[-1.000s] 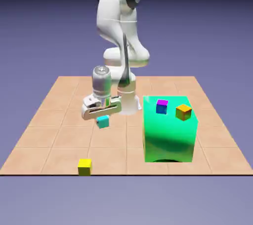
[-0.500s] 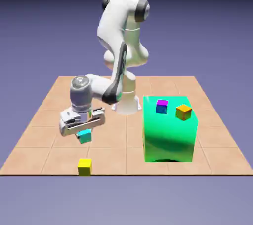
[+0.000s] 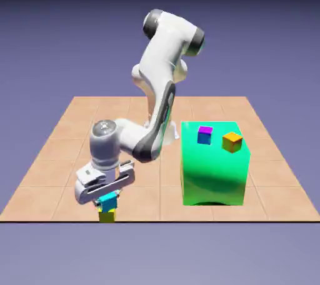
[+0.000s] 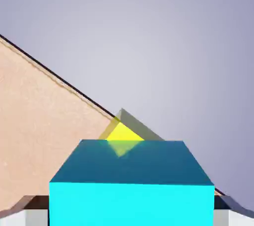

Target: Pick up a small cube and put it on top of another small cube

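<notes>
Both views show the gripper gripping cyan cube over yellow cube.

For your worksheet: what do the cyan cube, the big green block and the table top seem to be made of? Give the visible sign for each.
Cyan cube: looks like matte plastic, flat even colour, no grain; left open.
Green block: glossy, perhaps polished plastic, with pale sheen across its front.
Table top: tan tiles, likely ceramic or wood, marked by grid seams.

Even, bright rendered light, sharp throughout.
Glossy sheen on the green block; backdrop darkens toward the top.
</notes>
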Robot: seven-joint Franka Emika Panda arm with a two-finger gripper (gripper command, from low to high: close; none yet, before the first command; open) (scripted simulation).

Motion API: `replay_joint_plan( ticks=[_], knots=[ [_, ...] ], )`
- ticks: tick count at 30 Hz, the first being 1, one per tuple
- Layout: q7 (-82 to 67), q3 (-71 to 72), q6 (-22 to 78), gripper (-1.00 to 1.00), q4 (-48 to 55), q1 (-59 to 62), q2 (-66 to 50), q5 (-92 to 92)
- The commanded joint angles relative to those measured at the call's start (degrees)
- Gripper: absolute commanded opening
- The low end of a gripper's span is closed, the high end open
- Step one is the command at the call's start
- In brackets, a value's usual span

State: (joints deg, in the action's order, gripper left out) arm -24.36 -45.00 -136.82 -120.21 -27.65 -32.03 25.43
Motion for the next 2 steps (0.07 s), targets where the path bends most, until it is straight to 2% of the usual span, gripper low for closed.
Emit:
replay_joint_plan(
  ticks=[1, 2],
  knots=[
    [1.19, -1.95, 1.90, 1.00, -0.01, -1.58, 2.08, -1.92],
    [1.92, -3.16, 3.08, 1.00, -0.01, -2.56, 3.36, -3.11]
  ],
)
